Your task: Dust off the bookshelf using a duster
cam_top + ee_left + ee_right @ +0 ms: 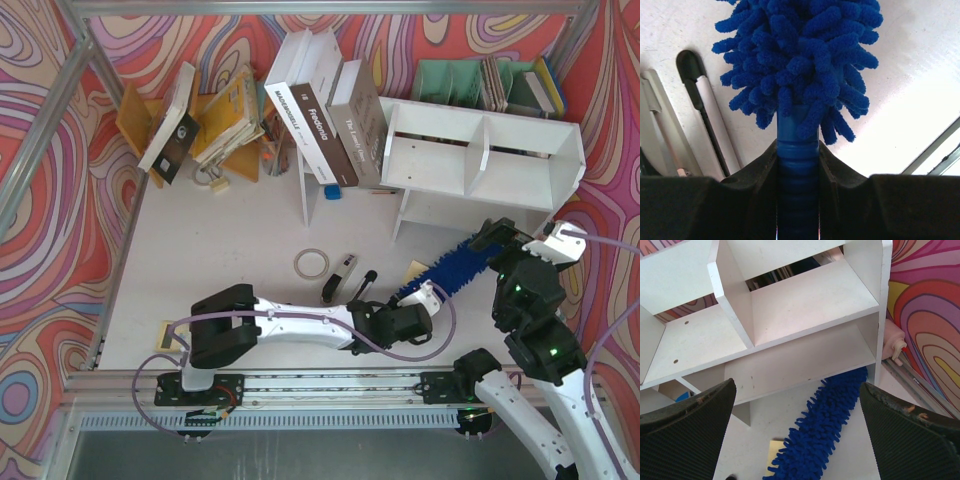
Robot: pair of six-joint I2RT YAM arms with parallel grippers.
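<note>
White tabletop: left claw clamps the duster, right claw gapes wide facing the bookshelf; one book reads "Fredonia".

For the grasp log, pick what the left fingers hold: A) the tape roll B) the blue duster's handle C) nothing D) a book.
B: the left wrist view shows the left fingers pinching the duster by its ribbed blue handle.

The white-and-black left arm lay low, stretched out rightward, and the black two-finger left gripper was clamped on the ribbed handle of the fluffy blue microfiber duster. The right arm stood folded upright, with the right gripper spread wide.
</note>
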